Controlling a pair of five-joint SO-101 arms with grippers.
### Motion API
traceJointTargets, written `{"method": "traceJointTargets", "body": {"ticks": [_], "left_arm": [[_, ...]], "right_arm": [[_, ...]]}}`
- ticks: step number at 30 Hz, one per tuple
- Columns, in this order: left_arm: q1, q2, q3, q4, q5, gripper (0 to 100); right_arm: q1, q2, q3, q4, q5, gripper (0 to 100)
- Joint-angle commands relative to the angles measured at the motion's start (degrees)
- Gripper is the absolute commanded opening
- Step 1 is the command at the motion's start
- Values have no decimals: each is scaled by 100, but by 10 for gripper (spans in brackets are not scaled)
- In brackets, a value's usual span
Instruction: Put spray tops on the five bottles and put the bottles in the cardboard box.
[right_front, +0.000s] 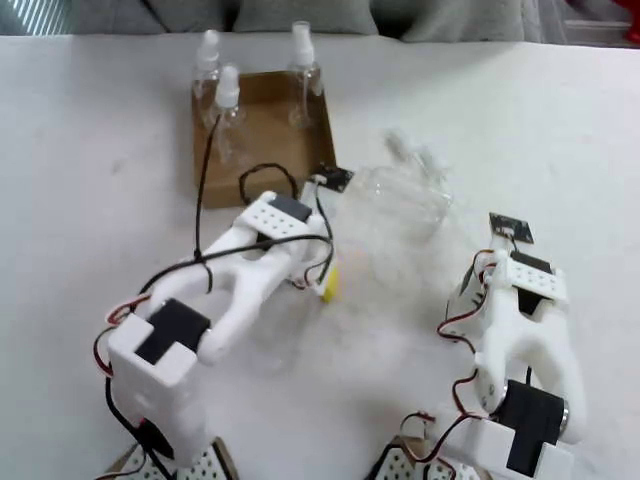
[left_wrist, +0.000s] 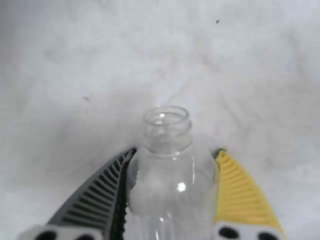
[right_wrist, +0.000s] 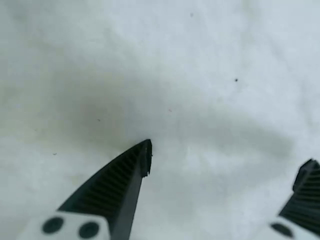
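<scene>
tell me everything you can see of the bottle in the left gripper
The bottle is clear and plastic-looking, with a rounded shoulder and a short ringed neck. Its mouth is open and uncapped. The left gripper clamps its body between a grey finger and a yellow finger, with the neck pointing away from the wrist.

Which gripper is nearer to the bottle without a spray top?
Left. The left gripper holds the bottle between its fingers; the right gripper is open over bare table, apart.

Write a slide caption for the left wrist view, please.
Left hand grips a clear bottle, neck open, no spray top yet; white table behind.
</scene>
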Motion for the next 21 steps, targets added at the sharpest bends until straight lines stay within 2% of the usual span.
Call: {"method": "traceJointTargets", "body": {"ticks": [1, 9, 12, 16, 21], "left_arm": [[-22, -92, -26, -281, 44, 129], [-13, -462, -352, 642, 18, 124], [-22, -778, -132, 519, 18, 124], [-136, -1103, 360, -53, 18, 124], [-655, -1305, 721, -378, 18, 124]], "right_arm": [[-40, -171, -18, -40, 62, 405], [-40, -171, -18, -40, 62, 405], [-40, -171, -18, -40, 62, 405], [-40, -171, -18, -127, 44, 405], [-40, -171, -18, -163, 26, 405]]}}
